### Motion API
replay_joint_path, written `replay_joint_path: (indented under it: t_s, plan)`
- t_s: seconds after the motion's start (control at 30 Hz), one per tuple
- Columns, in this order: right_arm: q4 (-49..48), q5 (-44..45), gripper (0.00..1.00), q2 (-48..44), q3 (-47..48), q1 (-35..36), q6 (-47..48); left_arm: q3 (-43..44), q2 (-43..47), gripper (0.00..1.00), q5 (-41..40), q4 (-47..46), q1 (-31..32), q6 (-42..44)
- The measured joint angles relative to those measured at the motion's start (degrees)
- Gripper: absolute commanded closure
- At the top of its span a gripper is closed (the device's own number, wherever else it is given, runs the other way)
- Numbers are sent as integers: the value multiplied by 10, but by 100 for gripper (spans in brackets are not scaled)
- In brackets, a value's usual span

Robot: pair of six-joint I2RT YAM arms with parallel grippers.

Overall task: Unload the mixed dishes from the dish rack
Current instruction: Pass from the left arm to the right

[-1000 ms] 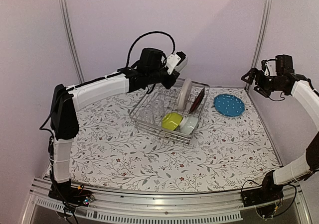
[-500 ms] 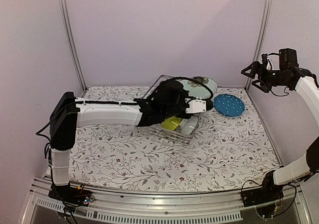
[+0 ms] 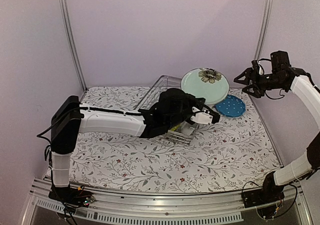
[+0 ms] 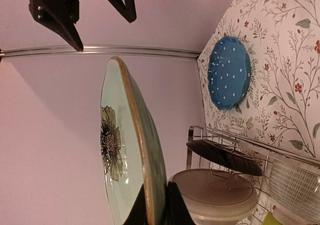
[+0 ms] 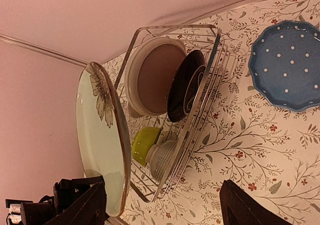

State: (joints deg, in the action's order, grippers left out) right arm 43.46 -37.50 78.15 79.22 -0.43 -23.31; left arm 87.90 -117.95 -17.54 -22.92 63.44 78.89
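Green plate [image 3: 205,85] gripped at its rim by the left claw [image 4: 157,207], held above the rack [image 5: 218,40], white plate [image 5: 152,75], dark plate [image 5: 185,85], yellow-green bowl [image 5: 145,144] and pale bowl [image 5: 162,159] kept inside the rack, blue plate [image 5: 287,65] laid on the tabletop [image 3: 150,160] beside it, right claw [image 3: 242,84] spread apart, nothing held.

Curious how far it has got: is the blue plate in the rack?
No, the blue plate lies flat on the table, outside the rack.
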Motion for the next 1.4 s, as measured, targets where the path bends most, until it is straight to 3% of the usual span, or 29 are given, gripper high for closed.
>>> replay_joint_path:
  t_s: [0.37,0.73,0.83,0.97,1.03,1.17,1.4]
  plan:
    - [2,1,51,41,0,70,5,-5,-16,100,4,-17,17,18]
    - [-12,11,84,56,-13,83,-1,-6,-17,100,3,-20,17,18]
    - [-18,9,98,56,-14,83,-5,-7,-18,100,3,-21,17,18]
    - [-28,-1,100,56,-15,81,-29,-8,-19,100,2,-27,17,16]
    - [-33,-5,100,56,-16,81,-35,-8,-21,91,0,-30,17,16]
    - [-37,-7,100,56,-17,82,-40,-9,-21,62,-3,-36,17,21]
    - [-40,-3,100,56,-21,83,-50,-9,-21,47,-9,-53,17,32]
